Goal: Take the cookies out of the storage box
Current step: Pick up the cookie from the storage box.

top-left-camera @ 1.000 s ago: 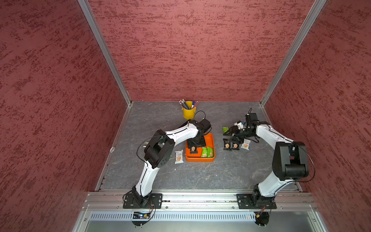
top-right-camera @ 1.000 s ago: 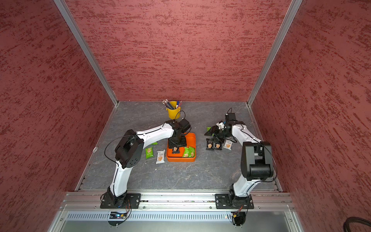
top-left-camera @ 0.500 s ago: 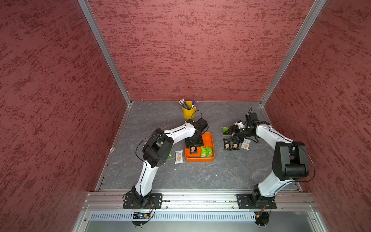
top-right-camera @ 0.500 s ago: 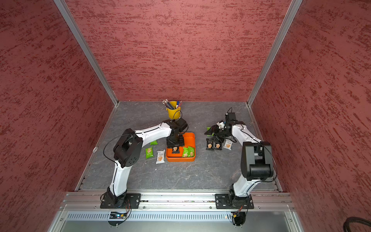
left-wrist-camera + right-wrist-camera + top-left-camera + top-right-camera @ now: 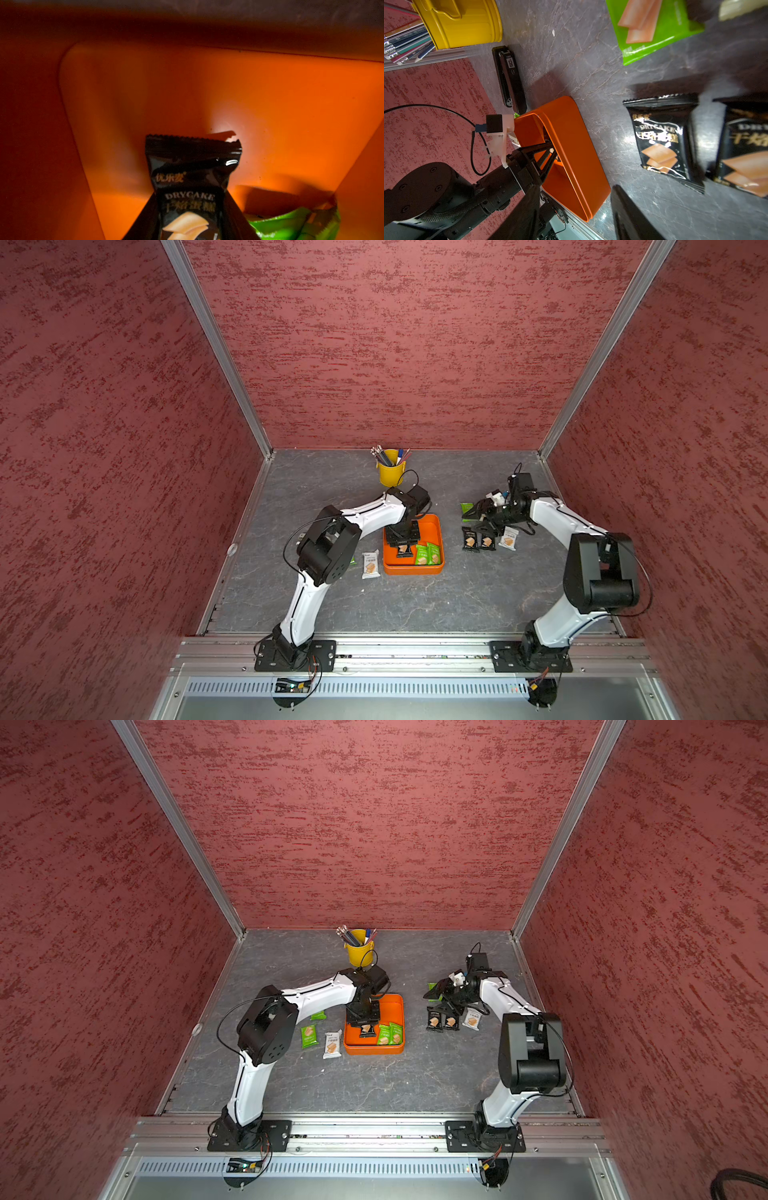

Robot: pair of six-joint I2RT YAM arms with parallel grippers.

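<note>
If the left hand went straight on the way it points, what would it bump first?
Probably the floor of the bright orange shallow storage box: the left hand points down into it, gripping a black cookie packet. The gap is unclear.

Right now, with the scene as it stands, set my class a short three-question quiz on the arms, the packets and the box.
1. True or false: the left gripper is shut on a black packet inside the orange box.
2. How many green packets lie in that box? A one, B two, C four.
3. Fill in: the yellow bucket holds ___.
Key: 1 true; 2 B; 3 pencils.
</note>
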